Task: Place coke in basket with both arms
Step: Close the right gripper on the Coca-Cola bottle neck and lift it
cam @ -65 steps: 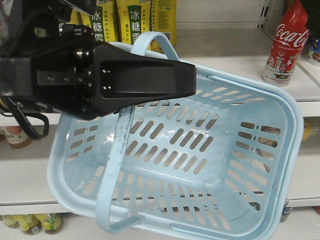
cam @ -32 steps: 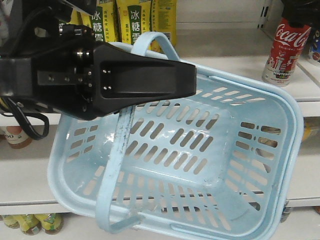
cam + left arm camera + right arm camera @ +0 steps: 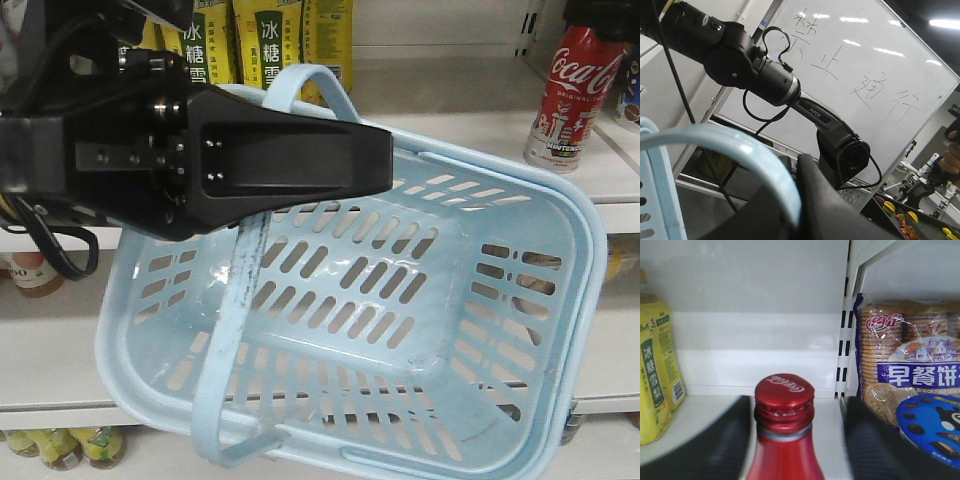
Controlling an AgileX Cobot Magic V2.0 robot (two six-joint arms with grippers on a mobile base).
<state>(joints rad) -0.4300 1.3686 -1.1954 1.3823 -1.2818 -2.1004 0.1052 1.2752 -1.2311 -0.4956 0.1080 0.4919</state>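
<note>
Grasp pending, I reckon: the right fingers (image 3: 715,440) gape astride the neck of the slim red Coca-Cola bottle (image 3: 784,440) and should close next, while the left fingers (image 3: 290,160) grip the handle (image 3: 222,350) of the pale blue slotted plastic basket (image 3: 560,300).

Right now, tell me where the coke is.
In the front view the coke stands upper right on the white shelf, just beyond the far right corner of the basket. The right wrist view shows its cap between the fingers of the open right gripper.
</note>
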